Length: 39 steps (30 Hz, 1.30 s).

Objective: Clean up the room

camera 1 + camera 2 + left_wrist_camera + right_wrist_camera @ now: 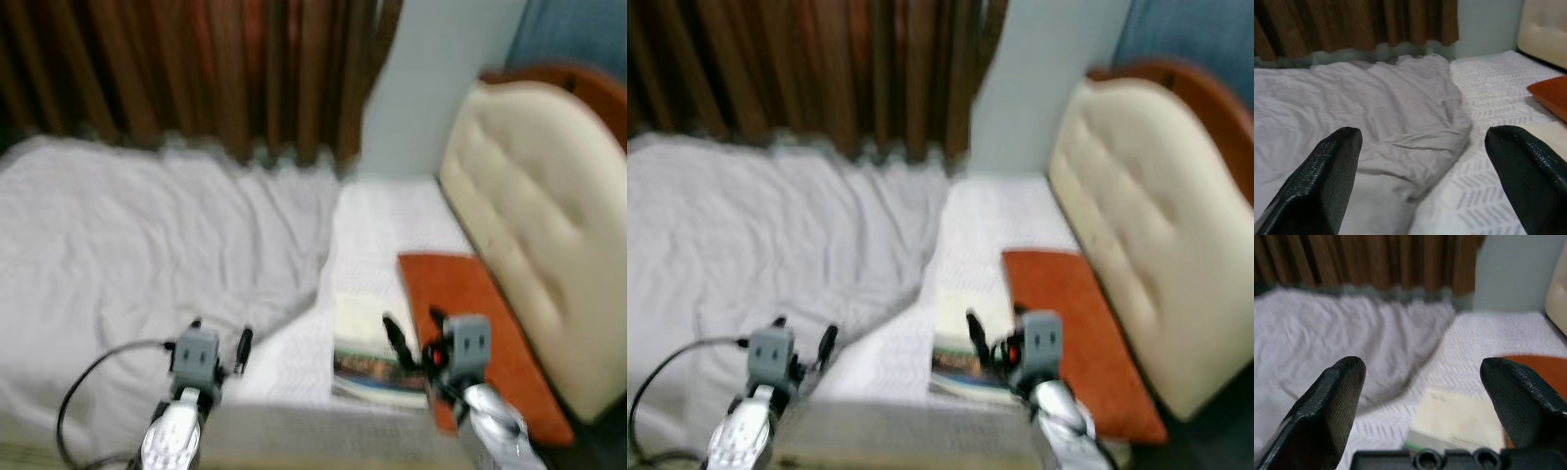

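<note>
**A:** Across the bed in the left eye view, how much of the tidying is looking done?

**B:** Little, I judge. The rumpled grey duvet (147,245) is lying pulled back, baring the white patterned sheet (387,220). A cream-covered book (367,348) is sitting on that sheet, just beside the flat orange cushion (470,313), which is resting against the padded cream headboard (539,225). The left pincer (217,345) is hovering over the duvet's edge and the right pincer (411,333) over the book; both are empty.

**A:** And the right eye view?

**B:** Same scene, and blurred, so the book's cover printing is proving unreadable. A grey band along the bottom edge is the near side of the bed.

**A:** Left wrist view?

**B:** Two black fingers (1317,186) are standing wide apart, nothing between them. Beyond them the duvet's folded edge is meeting the sheet, with brown curtains (1352,24) behind. The cushion is showing as a mere corner.

**A:** Right wrist view?

**B:** That pincer is also spread wide, framing the book (1459,423) ahead of it, not touching. The book's near edge is being hidden behind the pincer's own base.

**A:** So what is left?

**B:** By my reading, the book, cushion and duvet are all awaiting attention.
</note>
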{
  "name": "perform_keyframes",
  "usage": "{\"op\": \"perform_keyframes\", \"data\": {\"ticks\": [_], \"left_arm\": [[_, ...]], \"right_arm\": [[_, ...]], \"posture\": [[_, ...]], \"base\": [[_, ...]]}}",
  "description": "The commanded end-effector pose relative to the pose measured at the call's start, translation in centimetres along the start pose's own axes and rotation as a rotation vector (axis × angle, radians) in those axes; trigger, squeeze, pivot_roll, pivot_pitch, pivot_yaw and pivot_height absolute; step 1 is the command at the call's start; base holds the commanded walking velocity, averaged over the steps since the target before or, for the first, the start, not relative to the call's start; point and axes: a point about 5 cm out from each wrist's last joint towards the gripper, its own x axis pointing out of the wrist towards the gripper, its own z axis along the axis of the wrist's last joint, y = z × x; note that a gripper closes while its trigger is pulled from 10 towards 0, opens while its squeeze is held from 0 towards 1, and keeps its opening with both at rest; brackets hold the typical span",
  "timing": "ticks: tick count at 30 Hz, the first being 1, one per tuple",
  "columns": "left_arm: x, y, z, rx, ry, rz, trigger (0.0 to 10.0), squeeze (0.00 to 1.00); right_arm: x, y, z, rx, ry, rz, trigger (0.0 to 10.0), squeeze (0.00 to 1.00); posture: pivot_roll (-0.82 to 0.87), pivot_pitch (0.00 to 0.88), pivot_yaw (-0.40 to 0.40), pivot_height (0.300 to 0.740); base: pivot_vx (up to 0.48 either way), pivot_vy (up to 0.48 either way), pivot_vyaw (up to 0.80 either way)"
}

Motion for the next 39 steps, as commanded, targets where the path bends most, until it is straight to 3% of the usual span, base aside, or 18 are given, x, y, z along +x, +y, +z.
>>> {"op": "perform_keyframes", "data": {"ticks": [1, 7, 15, 30, 36, 39], "left_arm": [[0.5, -0.2, 0.4, 0.007, 0.017, -0.013, 10.0, 0.00], [0.3, -0.1, -0.5, -0.019, 0.077, 0.001, 10.0, 0.00], [0.9, 1.1, -0.8, 0.020, 0.112, -0.009, 10.0, 0.00], [1.0, 0.9, -1.2, -0.077, 0.149, 0.047, 10.0, 0.00], [0.9, 1.1, -1.1, -0.043, 0.147, 0.053, 10.0, 0.00], [0.7, 0.9, 0.3, 0.021, 0.078, 0.043, 10.0, 0.00]], "right_arm": [[0.0, -0.4, -0.3, -0.006, 0.007, -0.025, 10.0, 0.00], [-0.5, -0.6, -0.6, -0.014, 0.003, -0.038, 10.0, 0.00], [-0.8, -0.4, -1.4, -0.016, 0.025, -0.041, 10.0, 0.00], [-1.1, -0.5, -2.4, -0.018, 0.075, -0.012, 10.0, 0.00], [-0.9, -0.4, -2.5, -0.005, 0.079, 0.003, 10.0, 0.00], [-1.2, -0.7, -2.7, 0.104, 0.082, -0.021, 10.0, 0.00]], "posture": [[0.04, 0.000, -0.054, 0.740], [0.02, 0.000, -0.050, 0.740], [0.01, 0.000, -0.034, 0.740], [0.01, 0.007, -0.043, 0.740], [0.02, 0.004, -0.042, 0.740], [0.02, 0.000, -0.043, 0.740]], "base": [[0.000, 0.480, 0.00], [0.000, 0.479, 0.00], [0.000, 0.479, 0.00], [0.000, 0.480, 0.00], [0.000, 0.480, 0.00], [0.000, 0.320, 0.00]]}}
